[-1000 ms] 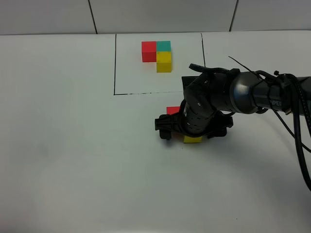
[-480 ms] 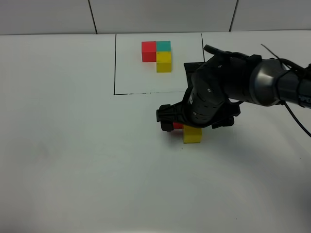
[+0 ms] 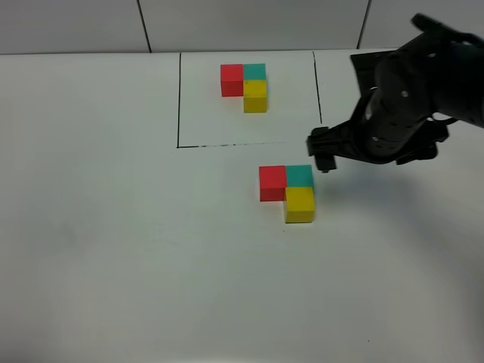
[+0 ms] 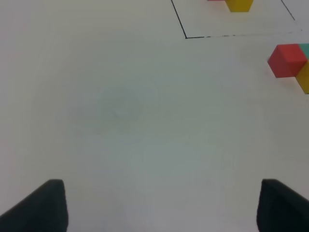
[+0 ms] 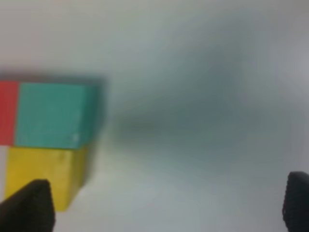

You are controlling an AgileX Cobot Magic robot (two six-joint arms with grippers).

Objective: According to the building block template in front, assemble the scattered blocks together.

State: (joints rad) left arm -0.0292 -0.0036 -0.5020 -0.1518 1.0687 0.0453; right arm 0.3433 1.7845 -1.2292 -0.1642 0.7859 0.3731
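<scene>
The scattered blocks lie pressed together in an L on the white table: red block, teal block to its right, yellow block in front of the teal one. The building block template shows the same L inside its black drawn frame at the back. My right gripper hangs open to the right of the blocks, clear of them; its wrist view shows the teal block, yellow block and a red edge. My left gripper is open over bare table, with the red block far off.
The black frame line runs around the template, and a corner of the frame shows in the left wrist view. A grey wall panel rises behind the table. Cables trail from the right arm.
My right gripper has risen and drawn back to the right, off the blocks. The teal block, hidden under it before, now shows beside the red one.
</scene>
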